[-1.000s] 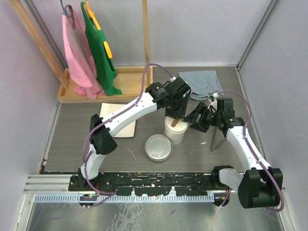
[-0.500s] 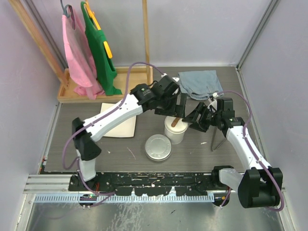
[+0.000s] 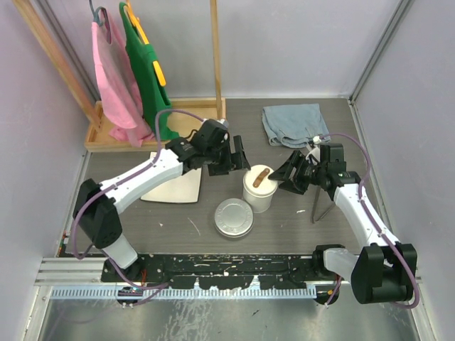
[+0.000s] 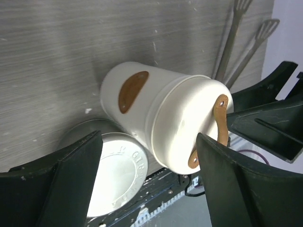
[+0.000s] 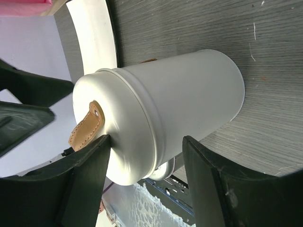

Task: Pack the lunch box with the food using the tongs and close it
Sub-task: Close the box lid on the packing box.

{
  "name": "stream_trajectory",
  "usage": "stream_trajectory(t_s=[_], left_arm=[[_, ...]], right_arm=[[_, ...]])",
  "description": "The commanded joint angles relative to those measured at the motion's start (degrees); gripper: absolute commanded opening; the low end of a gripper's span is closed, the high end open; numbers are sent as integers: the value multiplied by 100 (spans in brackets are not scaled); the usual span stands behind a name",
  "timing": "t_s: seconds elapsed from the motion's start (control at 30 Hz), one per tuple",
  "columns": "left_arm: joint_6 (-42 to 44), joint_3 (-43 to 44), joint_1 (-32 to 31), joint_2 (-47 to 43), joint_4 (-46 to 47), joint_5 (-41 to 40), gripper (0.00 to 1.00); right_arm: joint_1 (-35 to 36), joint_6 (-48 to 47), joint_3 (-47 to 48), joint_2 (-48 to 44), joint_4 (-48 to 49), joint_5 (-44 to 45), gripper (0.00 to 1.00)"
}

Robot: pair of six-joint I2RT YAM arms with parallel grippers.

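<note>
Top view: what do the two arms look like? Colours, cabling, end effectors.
Both arms match: white link shells with black joint housings and black bases at the near table edge. A thin purple-grey cable loops loosely along each arm. The left end effector and right end effector are black, each with two broad, flat, wedge-shaped fingers. No markings are readable.

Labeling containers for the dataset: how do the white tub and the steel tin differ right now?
The tub is tall, white and cylindrical; the tin is low, flat and bare steel. The tub's lid has a brown handle; the tin's lid is flat, with embossed lettering. The right gripper brackets the tub near its top, while no gripper is at the tin. Both are round, lidded and upright on the table, beside each other.
</note>
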Motion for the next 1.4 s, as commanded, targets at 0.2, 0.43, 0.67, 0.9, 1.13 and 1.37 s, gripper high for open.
stream_trajectory(t_s=[0.2,0.43,0.67,0.9,1.13,1.37], left_arm=[[-648,-475,116,206,1474,985,69],[-729,-993,107,361,1598,1043,52],[-866,-1585,38,488,2110,1200,38],[-1004,-2190,-5,401,2553,1225,30],[-1113,-2292,-1,210,2922,1337,49],[-1255,-1993,-5,-217,2710,1292,67]], right_arm=[[11,-216,165,77,-23,-65,67],[11,-177,-75,184,110,-256,67],[12,-144,-505,218,236,-100,61],[14,-86,-1053,102,561,-274,54],[11,-389,-858,-181,596,-582,68],[11,-600,-365,-270,354,-916,72]])
